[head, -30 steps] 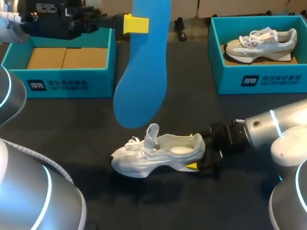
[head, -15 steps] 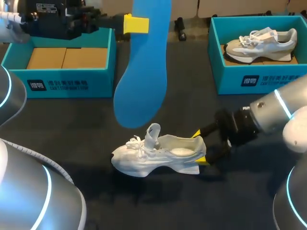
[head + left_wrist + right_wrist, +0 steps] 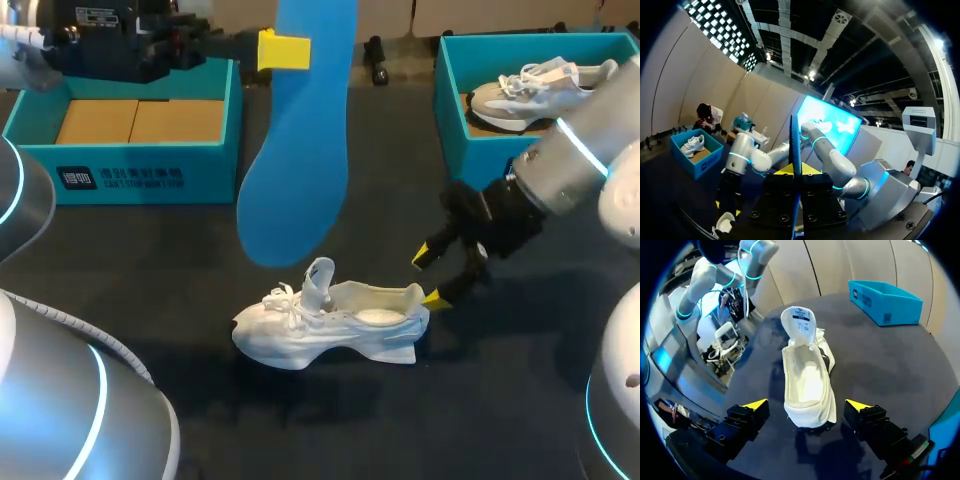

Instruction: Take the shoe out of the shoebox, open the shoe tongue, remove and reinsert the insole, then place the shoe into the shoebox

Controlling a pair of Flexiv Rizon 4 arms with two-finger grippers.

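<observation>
The white shoe (image 3: 330, 325) is standing on its sole in the middle of the dark table (image 3: 150, 300), with its tongue (image 3: 318, 280) sticking up. The right claw (image 3: 432, 277) is hovering just by the heel, wide open. The left claw (image 3: 288, 50) is pinching the blue insole (image 3: 295, 170) high up, so it is hanging down above the shoe. The left teal box (image 3: 130, 170) is sitting far back, and the right teal box (image 3: 480, 165) is holding a second shoe (image 3: 545, 88)
</observation>
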